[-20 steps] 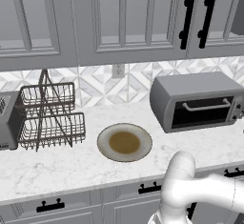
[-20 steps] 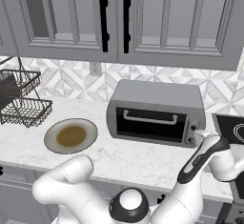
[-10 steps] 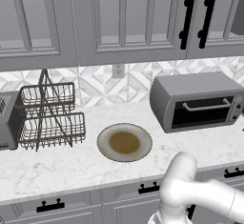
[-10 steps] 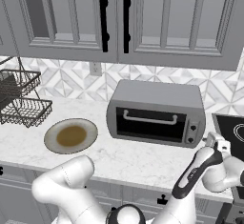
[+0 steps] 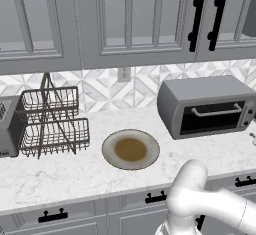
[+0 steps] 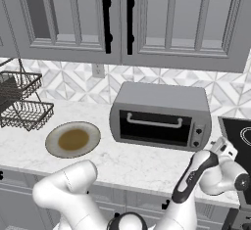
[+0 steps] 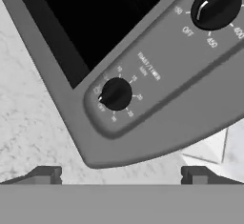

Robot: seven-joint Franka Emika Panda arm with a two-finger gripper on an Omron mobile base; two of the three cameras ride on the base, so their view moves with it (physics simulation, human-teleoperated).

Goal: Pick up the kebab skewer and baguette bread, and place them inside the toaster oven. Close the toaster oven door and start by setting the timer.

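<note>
Gripper (image 7: 121, 174) spread wide, holding nothing, just in front of the timer knob (image 7: 116, 94) on the toaster oven (image 6: 162, 114). Toaster oven door (image 6: 156, 127) shut. Plate (image 5: 131, 149) on the counter (image 5: 75, 171) nearby.

Simulated kitchen interior, evenly lit.
- Upper cabinets (image 5: 125, 19): grey panelled doors across top of frame, long black bar handles (image 5: 198, 20) upper right.
- Backsplash (image 5: 100, 91): white and grey geometric tile, wall outlet (image 5: 123, 74) at centre.
- Bench (image 5: 75, 171): white marble, across middle of frame.
- Lower drawers (image 5: 100, 211): grey, black pulls, along bottom edge.
</note>
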